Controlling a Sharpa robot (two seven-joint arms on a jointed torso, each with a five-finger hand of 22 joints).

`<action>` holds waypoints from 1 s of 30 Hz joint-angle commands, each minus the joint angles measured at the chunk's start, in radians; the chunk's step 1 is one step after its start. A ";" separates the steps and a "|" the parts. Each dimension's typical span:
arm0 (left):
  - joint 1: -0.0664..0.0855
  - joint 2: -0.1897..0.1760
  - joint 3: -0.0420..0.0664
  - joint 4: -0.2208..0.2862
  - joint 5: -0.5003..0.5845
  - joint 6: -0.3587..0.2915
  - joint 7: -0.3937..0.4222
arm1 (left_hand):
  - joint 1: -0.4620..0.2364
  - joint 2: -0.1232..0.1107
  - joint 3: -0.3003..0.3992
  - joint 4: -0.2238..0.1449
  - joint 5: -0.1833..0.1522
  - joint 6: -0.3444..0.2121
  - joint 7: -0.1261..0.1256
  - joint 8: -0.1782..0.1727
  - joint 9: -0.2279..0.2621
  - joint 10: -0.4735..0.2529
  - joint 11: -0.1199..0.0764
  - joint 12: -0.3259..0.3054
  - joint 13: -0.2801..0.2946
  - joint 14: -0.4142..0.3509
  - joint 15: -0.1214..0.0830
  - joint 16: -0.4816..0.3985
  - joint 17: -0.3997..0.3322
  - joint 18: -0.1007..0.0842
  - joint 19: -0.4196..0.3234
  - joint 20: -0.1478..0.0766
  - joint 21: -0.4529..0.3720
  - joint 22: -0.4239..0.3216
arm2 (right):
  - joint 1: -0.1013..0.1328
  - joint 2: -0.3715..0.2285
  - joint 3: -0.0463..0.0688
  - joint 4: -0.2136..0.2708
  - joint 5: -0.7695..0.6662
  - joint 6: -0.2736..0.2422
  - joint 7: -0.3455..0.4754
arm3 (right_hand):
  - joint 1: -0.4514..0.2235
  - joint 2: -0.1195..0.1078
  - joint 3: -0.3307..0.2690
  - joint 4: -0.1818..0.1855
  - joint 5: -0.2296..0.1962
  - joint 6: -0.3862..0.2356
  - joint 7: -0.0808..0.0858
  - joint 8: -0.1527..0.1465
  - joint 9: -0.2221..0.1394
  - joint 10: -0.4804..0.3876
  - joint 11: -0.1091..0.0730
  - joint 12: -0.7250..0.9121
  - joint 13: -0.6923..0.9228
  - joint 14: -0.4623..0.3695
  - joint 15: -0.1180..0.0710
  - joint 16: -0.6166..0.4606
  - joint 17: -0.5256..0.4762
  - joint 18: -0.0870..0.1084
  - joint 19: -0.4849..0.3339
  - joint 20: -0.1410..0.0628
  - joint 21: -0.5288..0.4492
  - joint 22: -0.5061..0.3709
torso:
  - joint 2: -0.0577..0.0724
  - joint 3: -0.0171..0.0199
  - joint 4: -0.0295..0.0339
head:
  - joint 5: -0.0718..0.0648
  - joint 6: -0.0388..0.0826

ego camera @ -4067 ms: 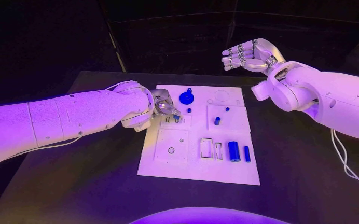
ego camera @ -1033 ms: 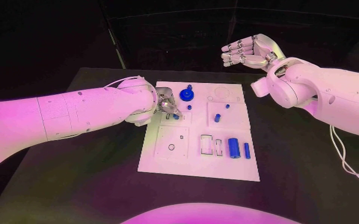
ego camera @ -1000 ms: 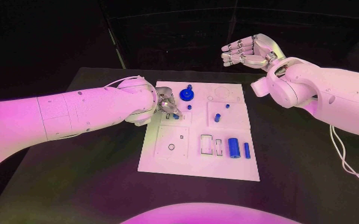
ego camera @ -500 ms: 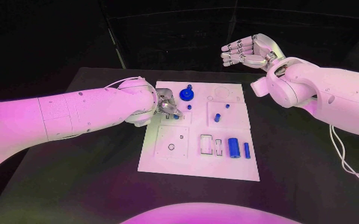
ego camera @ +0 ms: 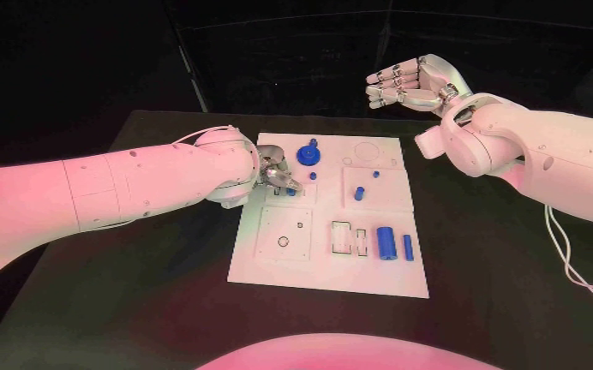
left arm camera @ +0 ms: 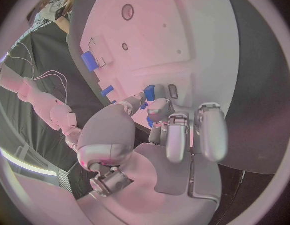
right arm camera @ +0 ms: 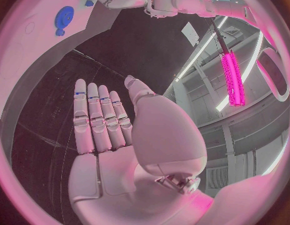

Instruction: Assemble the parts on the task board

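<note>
Left hand [ego camera: 274,173] pinches a small blue peg [ego camera: 290,191] at the white board [ego camera: 324,277]'s left edge, approx over a slot. Peg prob. light, rigid, slick; hold by sides near top. Right hand [ego camera: 410,86] raised well away, fingers apart, holding nothing.

The left hand [ego camera: 274,176] and its arm block the task board's [ego camera: 324,284] far-left edge and part of the slot plate there. The blue gear [ego camera: 308,158], small pegs [ego camera: 358,194] and blue cylinder [ego camera: 386,245] stand apart, seemingly leaving gaps between. The right hand [ego camera: 411,84] hangs above the far counter [ego camera: 494,301], off the board.
</note>
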 commanded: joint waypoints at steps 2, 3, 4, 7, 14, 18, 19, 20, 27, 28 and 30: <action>0.000 0.001 0.000 -0.006 -0.003 0.002 -0.003 | -0.020 -0.007 -0.058 0.016 -0.008 0.012 -0.002 -0.008 -0.002 0.005 0.001 0.007 0.003 0.106 -0.008 0.003 0.263 -0.006 -0.001 -0.004 0.004 0.001 | 0.002 0.001 0.001 0.001 0.003 0.003 0.008 | -0.005 0.005 -0.011 0.002 -0.004 -0.010 0.003 -0.005 -0.001 -0.010 0.001 0.004 0.000 0.005 0.001 0.002 -0.011 0.003 0.001 0.007 -0.007 0.000 | 0.000 0.0001 -0.0003 | -0.001 0.000; 0.000 0.001 0.000 -0.008 -0.003 -0.002 -0.003 | -0.025 -0.009 -0.084 0.026 -0.046 0.014 -0.001 -0.009 -0.002 0.005 0.001 0.007 0.003 0.106 -0.007 0.003 0.263 -0.006 -0.001 -0.005 0.003 0.000 | 0.002 0.001 0.001 0.001 0.003 0.003 0.008 | -0.005 0.005 -0.012 0.002 -0.006 -0.010 0.004 -0.005 -0.001 -0.011 0.002 0.005 0.000 0.004 0.002 0.002 -0.013 0.003 0.001 0.007 -0.008 0.000 | 0.000 0.0000 -0.0003 | -0.001 0.001; 0.000 0.001 0.000 -0.009 -0.003 -0.005 -0.003 | -0.028 -0.011 -0.101 0.031 -0.063 0.015 -0.001 -0.010 -0.003 0.006 0.001 0.008 0.004 0.106 -0.007 0.003 0.263 -0.006 -0.001 -0.005 0.003 0.000 | 0.002 0.001 0.001 0.001 0.003 0.003 0.008 | -0.006 0.005 -0.012 0.002 -0.007 -0.011 0.004 -0.005 -0.001 -0.011 0.002 0.005 0.000 0.004 0.002 0.002 -0.014 0.003 0.001 0.007 -0.008 0.000 | 0.000 -0.0002 -0.0002 | -0.001 0.001; 0.000 0.000 0.000 -0.010 -0.003 -0.018 -0.002 | -0.037 -0.021 -0.152 0.048 -0.076 0.016 -0.003 -0.012 -0.003 0.006 0.001 0.011 0.006 0.106 -0.008 0.003 0.263 -0.006 0.000 -0.006 0.003 0.002 | 0.002 0.001 0.001 0.000 0.003 0.004 0.008 | -0.006 0.005 -0.013 0.002 -0.008 -0.011 0.004 -0.005 -0.001 -0.011 0.002 0.005 0.000 0.004 0.002 0.002 -0.015 0.003 0.001 0.008 -0.008 0.000 | 0.001 -0.0007 0.0001 | -0.002 0.002; 0.000 -0.003 0.001 -0.004 0.003 -0.049 -0.001 | -0.031 -0.016 -0.241 0.083 -0.125 0.018 -0.004 -0.016 -0.003 0.005 -0.001 0.012 0.005 0.106 -0.009 0.003 0.263 -0.006 0.000 -0.008 0.002 0.002 | 0.002 0.003 0.001 -0.003 0.003 0.006 0.008 | -0.006 0.005 -0.013 0.002 -0.008 -0.011 0.004 -0.005 -0.001 -0.011 0.002 0.005 0.000 0.004 0.002 0.002 -0.015 0.003 0.001 0.008 -0.008 0.000 | 0.000 -0.0011 0.0006 | -0.004 0.007; 0.001 -0.011 0.002 0.009 0.005 -0.060 0.000 | -0.025 -0.012 -0.265 0.092 -0.126 0.016 -0.003 -0.017 -0.003 0.004 -0.001 0.010 0.003 0.106 -0.009 0.003 0.263 -0.006 0.001 -0.008 0.001 0.002 | 0.001 0.004 0.001 -0.005 0.003 0.008 0.008 | -0.006 0.006 -0.014 0.002 -0.009 -0.012 0.004 -0.005 -0.001 -0.012 0.002 0.005 0.000 0.003 0.002 0.002 -0.016 0.002 0.000 0.008 -0.009 0.000 | -0.001 -0.0004 -0.0006 | -0.003 0.012; 0.002 -0.015 0.003 0.013 0.007 -0.061 0.000 | -0.021 -0.011 -0.273 0.095 -0.126 0.015 -0.003 -0.017 -0.002 0.003 -0.001 0.010 0.002 0.106 -0.009 0.003 0.263 -0.005 0.000 -0.008 0.001 0.001 | 0.001 0.004 0.001 -0.006 0.003 0.008 0.008 | -0.006 0.006 -0.014 0.002 -0.009 -0.012 0.004 -0.005 -0.001 -0.012 0.002 0.005 0.000 0.003 0.002 0.002 -0.016 0.002 0.000 0.008 -0.009 0.000 | -0.001 -0.0004 -0.0006 | -0.004 0.012; 0.003 -0.017 0.004 0.016 0.011 -0.062 0.000 | -0.017 -0.009 -0.283 0.098 -0.127 0.014 -0.003 -0.018 -0.002 0.002 0.000 0.009 0.001 0.106 -0.009 0.003 0.263 -0.005 0.000 -0.008 -0.001 -0.001 | 0.001 0.005 0.001 -0.007 0.003 0.009 0.008 | -0.006 0.006 -0.014 0.002 -0.009 -0.012 0.004 -0.005 -0.001 -0.012 0.002 0.005 0.000 0.003 0.002 0.002 -0.016 0.002 0.000 0.008 -0.009 0.000 | 0.000 -0.0005 -0.0002 | -0.005 0.012; 0.038 -0.039 0.027 0.011 0.110 -0.048 0.005 | 0.052 -0.004 -0.344 0.091 -0.124 -0.035 0.016 -0.040 -0.008 -0.042 0.015 -0.039 -0.060 0.106 0.002 0.003 0.263 0.000 -0.011 0.001 -0.018 -0.027 | 0.001 0.013 0.000 -0.024 0.003 0.016 0.005 | -0.006 0.006 -0.014 0.002 -0.009 -0.012 0.004 -0.005 -0.001 -0.012 0.002 0.005 0.000 0.003 0.002 0.002 -0.017 0.002 0.000 0.008 -0.009 0.000 | 0.000 0.0005 0.0009 | -0.006 0.018; 0.042 -0.040 0.029 0.007 0.116 -0.043 0.005 | 0.057 -0.002 -0.352 0.092 -0.125 -0.041 0.018 -0.044 -0.010 -0.045 0.018 -0.042 -0.065 0.106 0.004 0.003 0.263 0.000 -0.012 0.003 -0.021 -0.031 | 0.000 0.014 0.000 -0.025 0.003 0.017 0.005 | -0.006 0.006 -0.014 0.002 -0.009 -0.012 0.004 -0.005 -0.001 -0.012 0.002 0.005 0.000 0.003 0.002 0.002 -0.017 0.002 0.000 0.008 -0.009 0.000 | 0.000 0.0008 0.0009 | -0.006 0.018; 0.058 -0.043 0.033 -0.012 0.134 -0.018 0.006 | 0.067 0.000 -0.364 0.092 -0.124 -0.049 0.023 -0.051 -0.015 -0.051 0.021 -0.046 -0.071 0.106 0.008 0.003 0.263 0.001 -0.014 0.006 -0.024 -0.036 | 0.000 0.016 0.000 -0.029 0.003 0.018 0.004 | -0.006 0.006 -0.014 0.002 -0.009 -0.012 0.004 -0.005 -0.001 -0.012 0.002 0.005 0.000 0.003 0.002 0.002 -0.017 0.002 0.000 0.008 -0.009 0.000 | 0.000 0.0013 0.0004 | -0.004 0.018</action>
